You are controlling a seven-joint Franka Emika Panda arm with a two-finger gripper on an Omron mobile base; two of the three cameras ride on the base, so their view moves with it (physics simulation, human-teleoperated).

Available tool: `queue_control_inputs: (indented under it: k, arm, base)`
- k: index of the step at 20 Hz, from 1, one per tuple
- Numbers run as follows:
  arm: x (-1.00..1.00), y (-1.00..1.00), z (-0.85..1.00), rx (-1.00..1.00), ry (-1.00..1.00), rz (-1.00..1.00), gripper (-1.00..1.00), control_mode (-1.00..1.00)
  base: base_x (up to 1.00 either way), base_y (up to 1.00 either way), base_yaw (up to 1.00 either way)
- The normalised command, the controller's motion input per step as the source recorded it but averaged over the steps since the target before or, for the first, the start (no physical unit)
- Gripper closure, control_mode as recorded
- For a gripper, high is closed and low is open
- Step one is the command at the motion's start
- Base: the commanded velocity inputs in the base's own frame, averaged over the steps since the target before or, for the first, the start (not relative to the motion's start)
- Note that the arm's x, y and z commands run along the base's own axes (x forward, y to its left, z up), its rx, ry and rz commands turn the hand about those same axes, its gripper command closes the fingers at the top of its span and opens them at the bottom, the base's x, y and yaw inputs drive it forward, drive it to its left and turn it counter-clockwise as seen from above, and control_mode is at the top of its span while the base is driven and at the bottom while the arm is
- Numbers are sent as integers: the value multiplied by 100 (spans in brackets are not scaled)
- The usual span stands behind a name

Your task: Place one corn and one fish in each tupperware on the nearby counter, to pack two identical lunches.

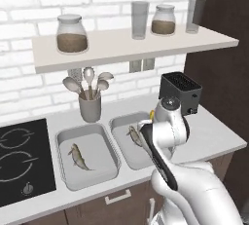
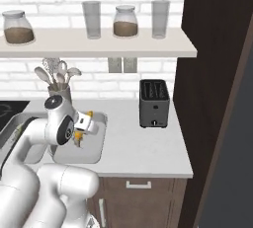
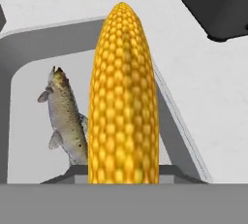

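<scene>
Between the fingers, a corn [image 3: 123,97] is being pinched, its tip pointing away from the hand; the gripper [image 2: 79,134] is hanging closed on it over the right tray [image 1: 127,157]. Just beyond and left of the corn, a fish [image 3: 65,116] is lying on that tray's floor, nothing standing between them. Off to the fingers' far right, a black toaster [image 2: 153,102] is sitting on the counter [image 2: 143,148], well apart. The left tray [image 1: 92,178] is lying just beside the right one and is holding another fish [image 1: 78,157]. Behind the trays, a utensil cup [image 1: 90,107] is standing by the wall, with a cooktop [image 1: 22,160] at the far left.
</scene>
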Motion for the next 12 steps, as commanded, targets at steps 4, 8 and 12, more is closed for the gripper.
queue_control_inputs:
  k: [4,8,12]
  arm:
    - [100,48,-27,0,12,-8,-100,-100]
    - [52,-1,0,0,16,0,-100,-100]
    - [23,-26,0,0,15,1,-100,-100]
  base:
    - [0,0,0]
    - [0,0,0]
    - [0,0,0]
